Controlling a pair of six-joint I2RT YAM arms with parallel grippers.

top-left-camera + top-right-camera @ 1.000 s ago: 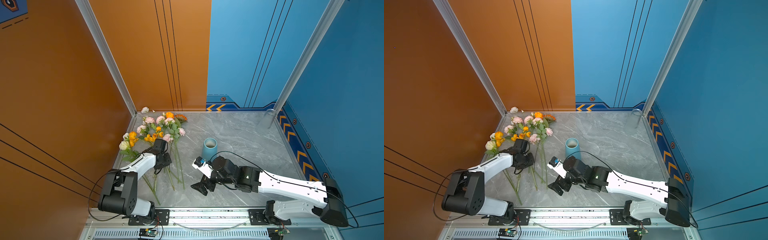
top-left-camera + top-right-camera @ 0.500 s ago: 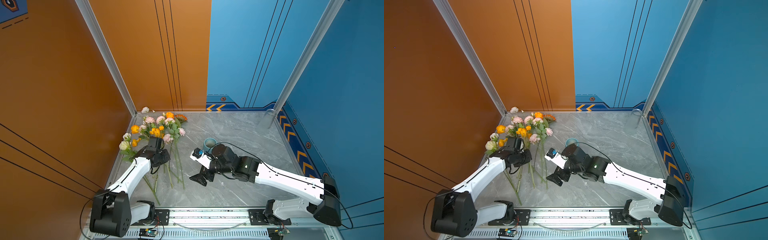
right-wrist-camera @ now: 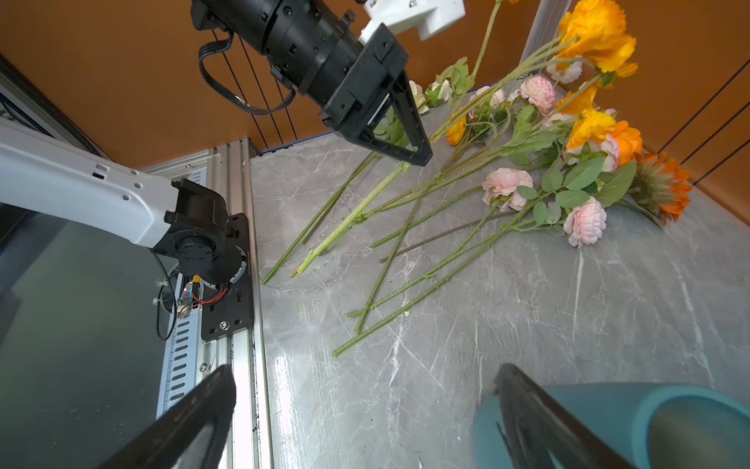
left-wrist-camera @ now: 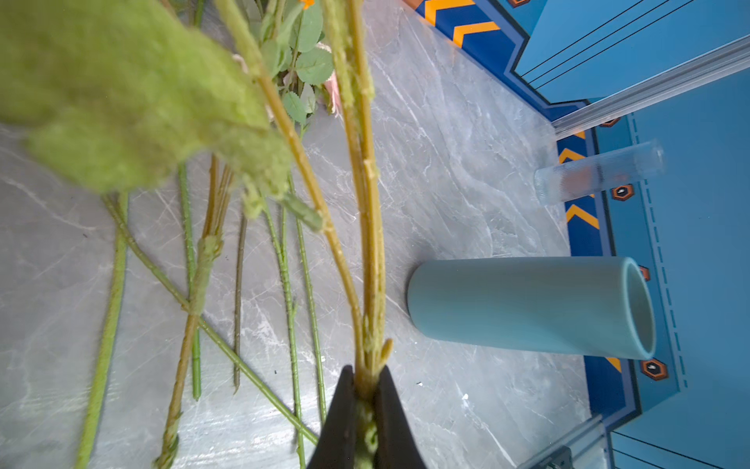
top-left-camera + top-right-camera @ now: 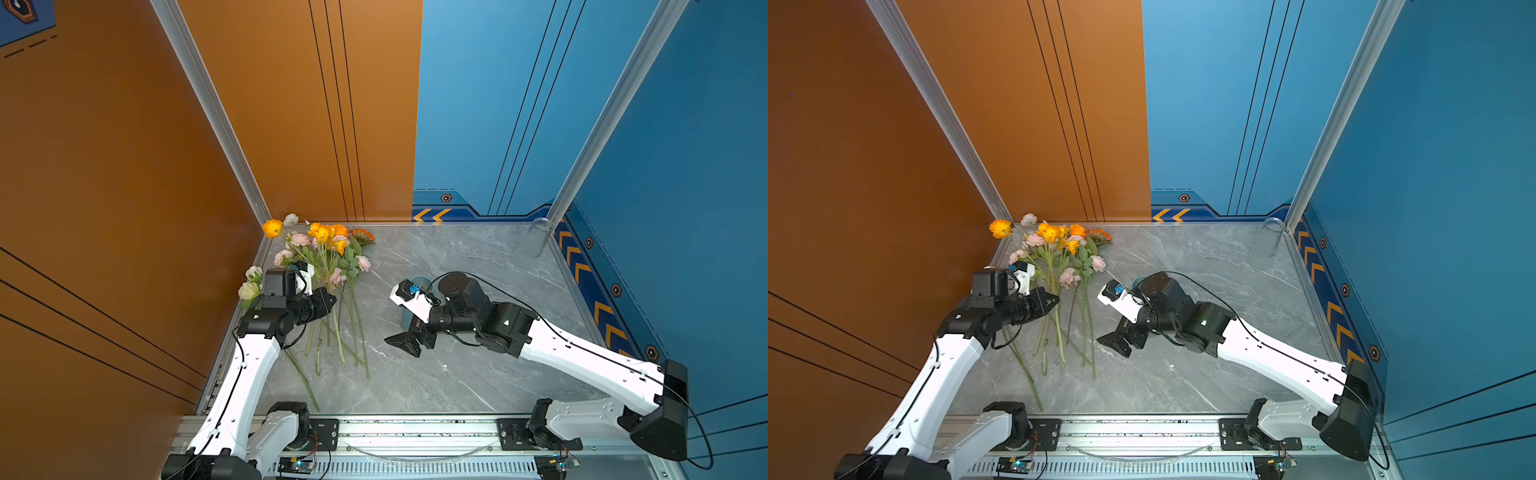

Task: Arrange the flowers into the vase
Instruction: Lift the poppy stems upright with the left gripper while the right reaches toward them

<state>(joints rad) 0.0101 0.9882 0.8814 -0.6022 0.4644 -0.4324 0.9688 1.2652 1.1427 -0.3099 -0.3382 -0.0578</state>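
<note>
The flowers (image 5: 332, 259) lie in a pile at the table's left, heads toward the back wall, also seen in the right wrist view (image 3: 507, 186). My left gripper (image 5: 332, 299) (image 4: 365, 377) is shut on a few yellowish-green stems (image 4: 367, 243), and their yellow-orange blooms (image 5: 322, 232) are raised above the pile. The light blue vase (image 4: 527, 304) stands upright mid-table, mostly hidden under my right arm in both top views. My right gripper (image 5: 409, 334) (image 3: 365, 371) is open and empty beside the vase (image 3: 669, 426), one finger in front of its wall.
A clear glass tube (image 5: 540, 232) stands in the back right corner. The orange wall runs close along the flowers on the left. An aluminium rail (image 5: 415, 428) runs along the table's front edge. Loose stems (image 3: 406, 292) reach toward the front.
My left gripper closed on stems and rose, lifting yellow-orange blooms up and toward the back wall. My right arm moved up and back over the vase, gripper still open.
</note>
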